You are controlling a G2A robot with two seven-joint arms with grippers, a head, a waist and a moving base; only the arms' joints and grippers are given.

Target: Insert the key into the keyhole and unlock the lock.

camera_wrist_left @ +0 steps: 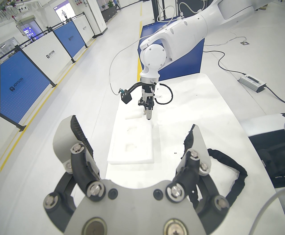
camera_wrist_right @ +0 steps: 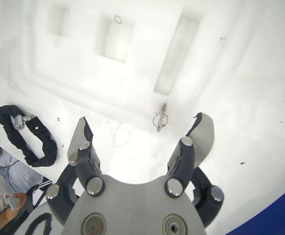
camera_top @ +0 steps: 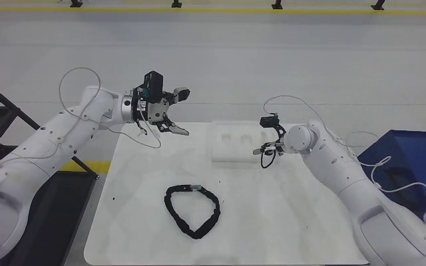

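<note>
A small silver key [camera_wrist_right: 160, 120] on a ring lies on the white foam block [camera_wrist_right: 89, 84], just past the end of a long slot. My right gripper [camera_wrist_right: 142, 124] hovers over it, open, with the key between its fingers and nearer one of them. The black fabric-covered chain lock [camera_top: 193, 209] lies in a loop on the white table [camera_top: 133, 219], its silver cylinder and keyhole [camera_wrist_right: 19, 124] facing this gripper. My left gripper [camera_top: 181, 112] is raised over the table's far left corner, open and empty. It looks toward the right gripper [camera_wrist_left: 148, 113] and the foam block [camera_wrist_left: 133, 142].
The foam block [camera_top: 243, 143] has several recesses, and a loose small ring [camera_wrist_right: 118, 19] lies at one recess's edge. A blue cabinet [camera_top: 399, 153] stands beside the table on the right, a dark stand [camera_top: 13, 113] on the left.
</note>
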